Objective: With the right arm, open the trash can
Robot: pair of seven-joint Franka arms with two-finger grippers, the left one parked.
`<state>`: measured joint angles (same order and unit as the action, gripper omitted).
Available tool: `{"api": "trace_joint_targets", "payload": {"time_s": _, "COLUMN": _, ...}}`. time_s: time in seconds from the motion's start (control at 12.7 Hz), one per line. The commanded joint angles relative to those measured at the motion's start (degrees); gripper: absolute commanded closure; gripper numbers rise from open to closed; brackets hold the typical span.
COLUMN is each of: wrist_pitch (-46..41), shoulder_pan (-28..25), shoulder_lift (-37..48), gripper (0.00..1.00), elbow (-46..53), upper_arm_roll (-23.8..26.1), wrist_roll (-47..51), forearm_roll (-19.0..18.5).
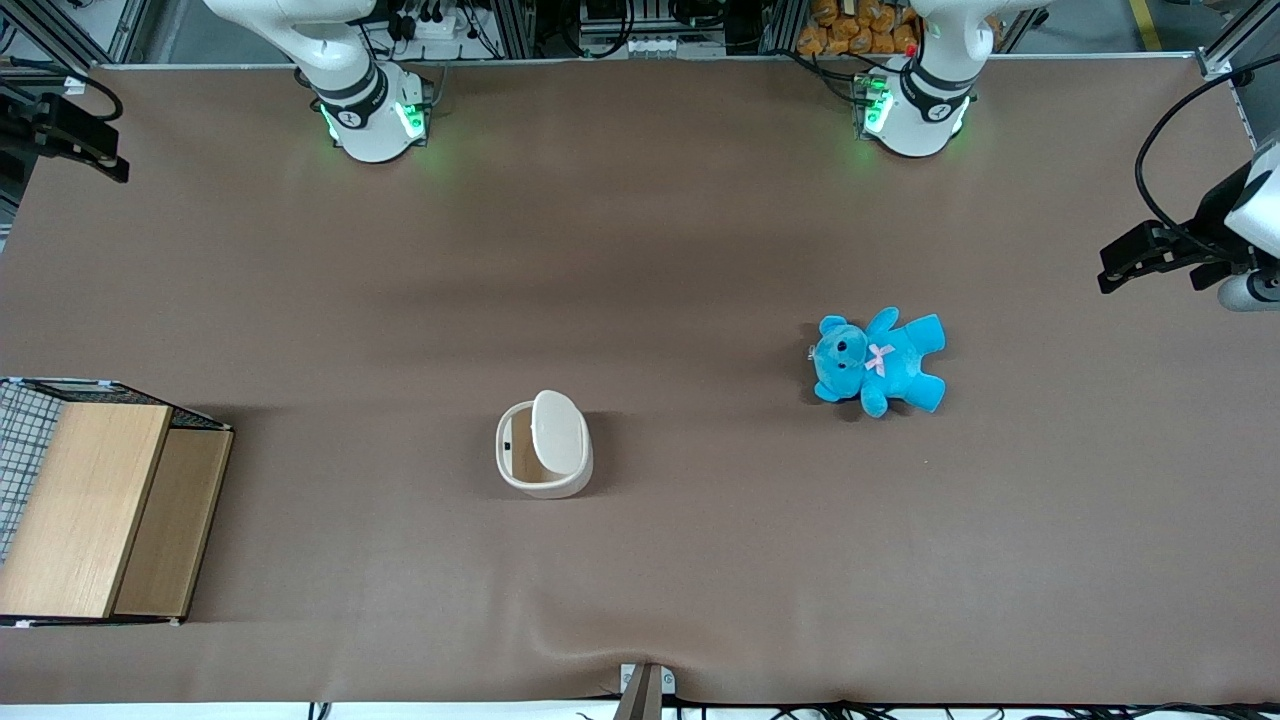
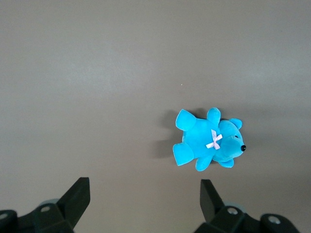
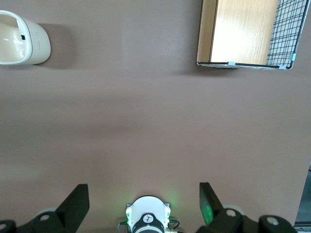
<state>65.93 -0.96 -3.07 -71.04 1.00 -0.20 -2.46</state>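
The trash can [image 1: 543, 447] is a small cream-white bin standing on the brown table, nearer the front camera than the arm bases. Its flat lid [image 1: 557, 432] is tilted up and the tan inside shows. It also shows in the right wrist view [image 3: 23, 39]. My right gripper [image 1: 100, 155] hangs high at the working arm's end of the table, well apart from the can. In the right wrist view the gripper [image 3: 144, 204] is open wide and empty, with the arm's own base below it.
A wooden box with a wire mesh side [image 1: 95, 505] sits at the working arm's end, also in the right wrist view [image 3: 240, 31]. A blue teddy [image 1: 880, 362] lies toward the parked arm's end.
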Motion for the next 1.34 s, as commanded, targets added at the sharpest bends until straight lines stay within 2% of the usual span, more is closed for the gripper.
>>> {"api": "trace_joint_targets", "payload": {"time_s": 0.0, "wrist_pitch": 3.65, "shoulder_pan": -0.19, "shoulder_lift": 0.87, "gripper": 0.00, "elbow": -3.65, "upper_arm_roll": -0.74, "wrist_roll": -0.58, "forearm_roll": 0.96}}
{"api": "trace_joint_targets", "payload": {"time_s": 0.16, "wrist_pitch": 8.05, "shoulder_pan": -0.36, "shoulder_lift": 0.87, "gripper": 0.00, "elbow": -7.08, "upper_arm_roll": -2.31, "wrist_roll": -3.13, "forearm_roll": 0.96}}
{"api": "trace_joint_targets", "payload": {"time_s": 0.39, "wrist_pitch": 10.09, "shoulder_pan": -0.27, "shoulder_lift": 0.78, "gripper": 0.00, "elbow": -8.85, "upper_arm_roll": -2.41, "wrist_roll": -3.14, "forearm_roll": 1.05}}
{"api": "trace_joint_targets", "payload": {"time_s": 1.26, "wrist_pitch": 10.18, "shoulder_pan": -0.54, "shoulder_lift": -0.18, "gripper": 0.00, "elbow": -8.41, "upper_arm_roll": -2.41, "wrist_roll": -3.40, "forearm_roll": 0.17}}
